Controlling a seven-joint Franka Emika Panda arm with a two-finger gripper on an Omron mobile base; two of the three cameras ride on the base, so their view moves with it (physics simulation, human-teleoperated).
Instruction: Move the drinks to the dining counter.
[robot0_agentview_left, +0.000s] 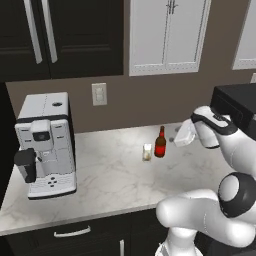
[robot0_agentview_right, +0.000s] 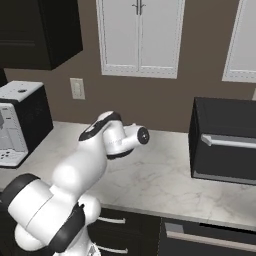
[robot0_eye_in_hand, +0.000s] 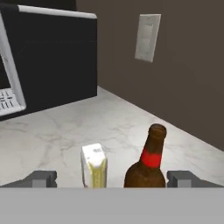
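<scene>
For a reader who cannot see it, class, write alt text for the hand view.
A red bottle and a small white and yellow carton stand side by side on a marbled worktop, between the open gripper and its two dark fingers. Behind them are a coffee machine and a brown wall with a pale wall plate.

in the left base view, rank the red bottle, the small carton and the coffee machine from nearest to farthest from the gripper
1. Red bottle: just left of the gripper, whose jaws are open.
2. Small carton: next to the bottle, on its far side from the gripper.
3. Coffee machine: at the far left end of the worktop.
</scene>
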